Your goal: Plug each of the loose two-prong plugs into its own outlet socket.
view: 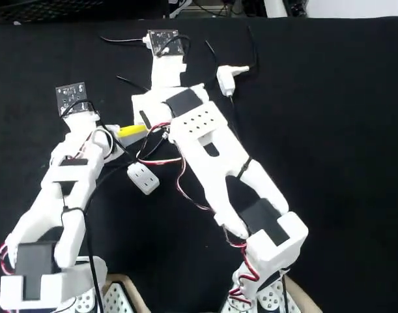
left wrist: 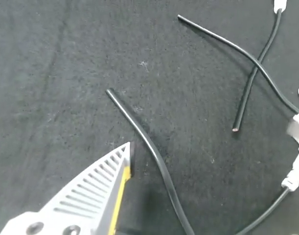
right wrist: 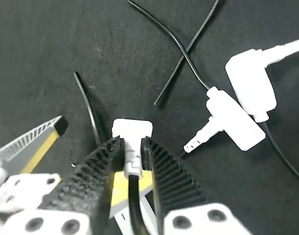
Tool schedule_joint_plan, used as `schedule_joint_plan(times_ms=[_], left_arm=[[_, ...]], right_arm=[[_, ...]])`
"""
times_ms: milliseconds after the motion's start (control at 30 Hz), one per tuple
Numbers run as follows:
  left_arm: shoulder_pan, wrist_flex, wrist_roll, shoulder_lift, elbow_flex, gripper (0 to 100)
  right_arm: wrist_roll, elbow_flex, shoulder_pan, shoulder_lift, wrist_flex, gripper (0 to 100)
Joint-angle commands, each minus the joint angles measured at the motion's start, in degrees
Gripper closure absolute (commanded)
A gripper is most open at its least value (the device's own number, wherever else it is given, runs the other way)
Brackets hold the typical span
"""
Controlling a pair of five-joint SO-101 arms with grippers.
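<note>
**Right gripper** [right wrist: 131, 143]: clenched on a white plug [right wrist: 132, 128]. The two black ribbed fingers [right wrist: 98, 164] press on the plug's neck from either side. The plug's flat head stands clear beyond the fingertips, and its black cord runs back between the fingers. In the high view this arm reaches from the lower right of the frame up to the upper centre.

**Left gripper** [left wrist: 124, 161]: it hangs low over the black cloth [left wrist: 66, 63], holding nothing visible. It is released, not clenched. In the high view its yellow-edged tip [view: 130, 130] sits left of centre, just beside the right arm's wrist. A loose black cord [left wrist: 144, 142] lies on the cloth close beside the tip.

**Outlet block** [view: 143, 178]: a small white block with slots on its upper face, lying flat on the cloth. It is in the centre-left of the high view, between the two arms and apart from both grippers.

**Second plug** [right wrist: 235, 122]: white, lying on the cloth with its metal prongs exposed. It touches an angled white connector [right wrist: 249, 81]. In the high view the pair lies right of upper centre, well apart from the outlet block.

**Crossed cords** [right wrist: 185, 49]: two thin black cords overlap on the cloth near the second plug, one ending in a bare cut end.
</note>
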Motion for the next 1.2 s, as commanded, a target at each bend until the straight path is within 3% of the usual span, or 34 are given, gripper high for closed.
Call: schedule_joint_plan(times_ms=[0, 133, 267, 533, 833, 1167], left_arm=[[-1.1, -1.1, -0.4, -5.0, 1.6, 38], [-3.8, -1.1, 0.0, -6.3, 2.8, 38], [-5.0, -0.8, 0.1, -6.6, 3.2, 38], [-10.6, -0.6, -0.1, -6.7, 5.5, 38], [-19.8, -0.6, 0.1, -6.7, 6.9, 38], [-19.7, -1.0, 0.1, -6.7, 6.8, 38]], right_arm=[[-0.4, 0.0, 1.0, -3.4, -1.5, 98.7], [-7.4, -0.2, 4.3, -3.4, 1.4, 98.7], [-7.4, -0.3, 4.9, -3.8, 2.9, 98.7], [5.1, -4.6, 4.4, -7.2, 10.9, 98.7], [17.7, -5.7, -3.1, -11.0, 14.6, 98.7], [21.0, -5.8, -6.2, -6.4, 21.7, 98.7]])
